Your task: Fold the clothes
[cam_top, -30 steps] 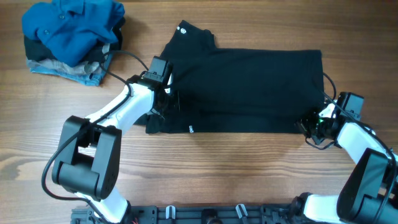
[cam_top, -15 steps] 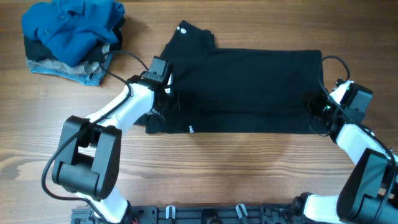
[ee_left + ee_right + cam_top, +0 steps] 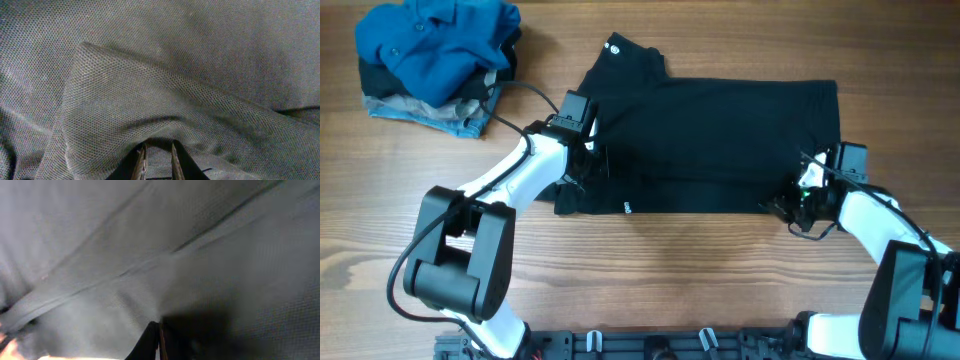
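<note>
Now the right arm [image 3: 868,208] sits lower and further left than half a second ago: its tip has left the right-hand hem and come in over the lower right corner of the T-shirt [image 3: 720,140], near where it was a second ago but further onto the cloth. The left arm [image 3: 510,172] has not shifted, and the shirt's outline looks unchanged. The right jaws are pressed fully together in the wrist view; whether any cloth is caught between them I cannot tell. The left jaws are nearly closed on a raised fold of black fabric at the shirt's left side. The shirt lies flat on the bench [image 3: 670,285], centre and upper centre of the frame, its long axis running left to right. Its neck with the white label [image 3: 613,45] points to the upper left, its hem faces right, and a small white tag [image 3: 627,208] marks the lower edge. That lower edge and the right edge run fairly straight. Bare wood stretches across the whole lower frame and above the shirt. A blue shirt [image 3: 435,40] heaped on a denim piece [image 3: 445,120] sits well apart at the upper left.
</note>
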`<state>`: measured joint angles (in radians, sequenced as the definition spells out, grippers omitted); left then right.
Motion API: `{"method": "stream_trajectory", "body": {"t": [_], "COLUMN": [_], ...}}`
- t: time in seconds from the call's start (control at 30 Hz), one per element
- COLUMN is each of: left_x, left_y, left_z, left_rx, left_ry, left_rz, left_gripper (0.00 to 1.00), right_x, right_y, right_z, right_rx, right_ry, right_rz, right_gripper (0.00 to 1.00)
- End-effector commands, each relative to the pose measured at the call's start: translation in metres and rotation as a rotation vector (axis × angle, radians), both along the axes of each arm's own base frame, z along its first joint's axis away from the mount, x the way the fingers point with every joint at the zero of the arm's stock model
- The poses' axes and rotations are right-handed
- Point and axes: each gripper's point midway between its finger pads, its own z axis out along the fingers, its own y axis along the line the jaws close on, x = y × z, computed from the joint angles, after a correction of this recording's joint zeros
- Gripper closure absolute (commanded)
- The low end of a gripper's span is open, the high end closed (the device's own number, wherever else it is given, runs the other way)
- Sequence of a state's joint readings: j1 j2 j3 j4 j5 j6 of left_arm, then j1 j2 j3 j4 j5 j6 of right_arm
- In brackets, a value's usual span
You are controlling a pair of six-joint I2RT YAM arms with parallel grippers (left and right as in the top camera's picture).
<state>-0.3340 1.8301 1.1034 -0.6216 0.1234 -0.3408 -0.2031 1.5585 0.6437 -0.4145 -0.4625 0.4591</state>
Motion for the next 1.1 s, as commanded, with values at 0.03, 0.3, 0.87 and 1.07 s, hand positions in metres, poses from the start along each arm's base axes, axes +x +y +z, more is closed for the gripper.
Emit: {"method": "stream_trajectory", "body": {"t": [0.03,0.3,0.87,1.07], "left_x": [-0.002,-0.002,-0.002,-0.002], "left_y": [0.003,0.003,0.003,0.003], "left_z": [-0.006,-0.006,-0.006,-0.006], "left_rx": [0.02,0.02,0.02,0.021], "left_ry": [0.006,0.006,0.006,0.007], "left_rz": [-0.017,-0.017,-0.017,-0.017], "left_gripper": [0.83,0.83,0.82,0.82], "right_x": [0.009,0.025,0.083,0.073], "right_y": [-0.021,-0.022,-0.024,-0.041], "right_z": [-0.008,-0.028,0.026,0.018], "right_rx": [-0.12,-0.096,-0.002,-0.043], "right_ry": [-0.002,-0.011,-0.338,-0.307], "right_rz": [-0.07,-0.108,-0.088,-0.083], "right_gripper": [0.96,0.96,0.89,0.89]}}
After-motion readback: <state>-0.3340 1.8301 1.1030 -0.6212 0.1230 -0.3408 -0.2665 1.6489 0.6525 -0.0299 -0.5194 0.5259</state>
